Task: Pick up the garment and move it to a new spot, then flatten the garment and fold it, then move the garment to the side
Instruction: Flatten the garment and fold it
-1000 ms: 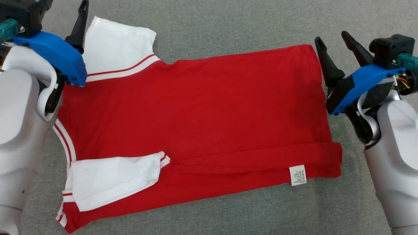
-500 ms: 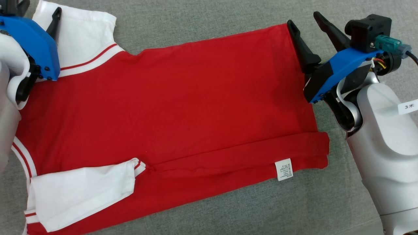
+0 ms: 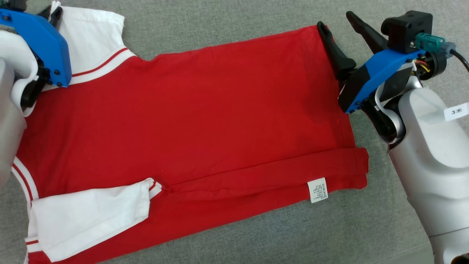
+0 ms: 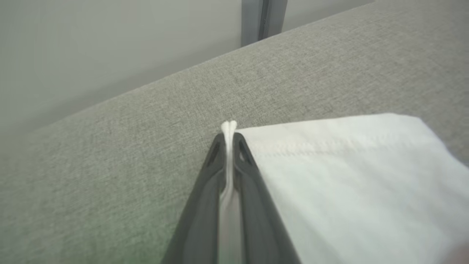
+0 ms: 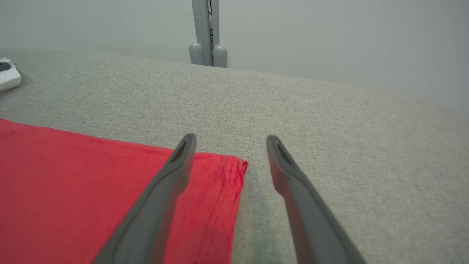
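- Garment [image 3: 205, 110], red with white sleeves, is laid nearly flat on the grey cushion [image 3: 256, 238], with its near edge already turned over.
- A corner of the far white sleeve [image 4: 348, 176] is pinched by the left gripper [image 4: 229, 136], whose fingers are closed on the cloth.
- The right gripper [image 5: 229, 141] is held wide, straddling the far hem corner [image 5: 236, 163] with nothing gripped.
- That corner should be pinched low at the seam, and both far corners then drawn over together so the fold is kept even.
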Motion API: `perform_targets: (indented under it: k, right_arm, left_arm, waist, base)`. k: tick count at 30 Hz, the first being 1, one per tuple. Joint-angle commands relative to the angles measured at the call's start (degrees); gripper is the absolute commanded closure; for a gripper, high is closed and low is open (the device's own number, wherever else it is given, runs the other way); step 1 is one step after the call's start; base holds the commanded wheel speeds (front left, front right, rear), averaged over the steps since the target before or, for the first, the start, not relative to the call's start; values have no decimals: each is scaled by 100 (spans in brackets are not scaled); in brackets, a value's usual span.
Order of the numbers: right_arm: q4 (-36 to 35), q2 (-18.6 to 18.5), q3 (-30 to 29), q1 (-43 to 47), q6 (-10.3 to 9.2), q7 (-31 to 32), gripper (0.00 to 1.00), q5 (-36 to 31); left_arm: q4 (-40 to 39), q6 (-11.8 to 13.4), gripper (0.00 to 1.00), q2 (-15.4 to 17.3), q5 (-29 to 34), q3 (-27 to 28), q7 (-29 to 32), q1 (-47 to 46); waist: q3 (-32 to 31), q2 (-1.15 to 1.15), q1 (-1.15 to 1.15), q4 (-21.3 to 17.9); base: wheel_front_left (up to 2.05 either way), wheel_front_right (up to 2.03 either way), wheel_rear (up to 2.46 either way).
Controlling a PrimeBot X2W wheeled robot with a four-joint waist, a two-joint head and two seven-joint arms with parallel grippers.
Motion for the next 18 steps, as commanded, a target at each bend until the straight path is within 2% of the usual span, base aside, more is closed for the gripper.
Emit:
perform_targets:
  k: [1, 10, 18]
  right_arm:
    - [32, -60, 21, -155, 1, 60, 0, 93]
    - [297, -258, 194, -317, 1, 678, 0, 405]
    - [877, -319, 158, -520, 1, 1069, 0, 410]
  left_arm:
    - [49, 0, 100, 13, -48, -87, -83, -6]
    - [-106, 0, 100, -124, -248, -447, -493, -274]
    - [-162, 0, 100, -240, -431, -803, -736, -482]
  waist:
    - [-31, 0, 0, 20]
    - [-98, 0, 0, 216]
    - [-95, 0, 0, 428]
  base:
    - [0, 0, 0]
    - [0, 0, 0]
    - [0, 0, 0]
